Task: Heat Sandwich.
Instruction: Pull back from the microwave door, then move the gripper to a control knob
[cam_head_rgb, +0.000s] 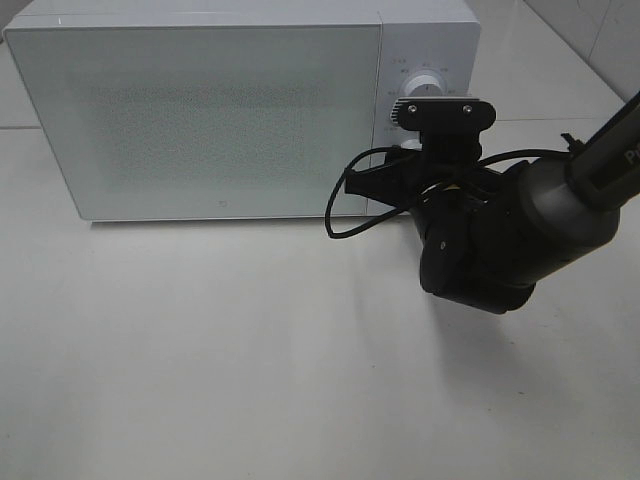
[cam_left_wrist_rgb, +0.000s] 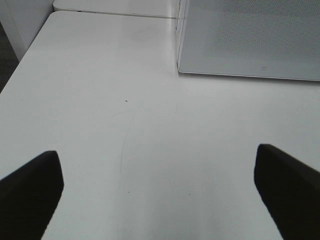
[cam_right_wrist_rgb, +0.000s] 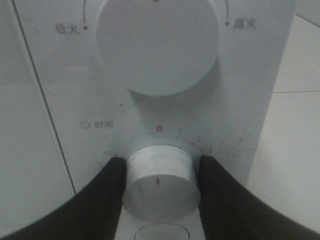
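Right hand (cam_right_wrist_rgb: 161, 166): is pinching the timer knob (cam_right_wrist_rgb: 159, 187) on the microwave (cam_head_rgb: 200, 110) control panel, one finger pressing each side, narrowed to the knob's width, since turning a smooth dial needs grip across it
Timer knob: is sitting just below the larger power knob (cam_right_wrist_rgb: 157, 42), under a printed scale that starts at 0
Left hand (cam_left_wrist_rgb: 156, 152): is hanging wide open over bare tabletop (cam_left_wrist_rgb: 100, 100) near the microwave's front corner, holding nothing, seemingly parked clear of the work
Door (cam_head_rgb: 200, 125): is standing shut, its frosted dotted panel hiding the cavity
Sandwich: is not showing in any view; probably lying inside behind the shut door, given that the timer is being handled, though this cannot be confirmed
Step in hand: setting the heating time, by the look of it
Next move: is calling for a twist centred on the knob's axis, so the fingers are not slipping off
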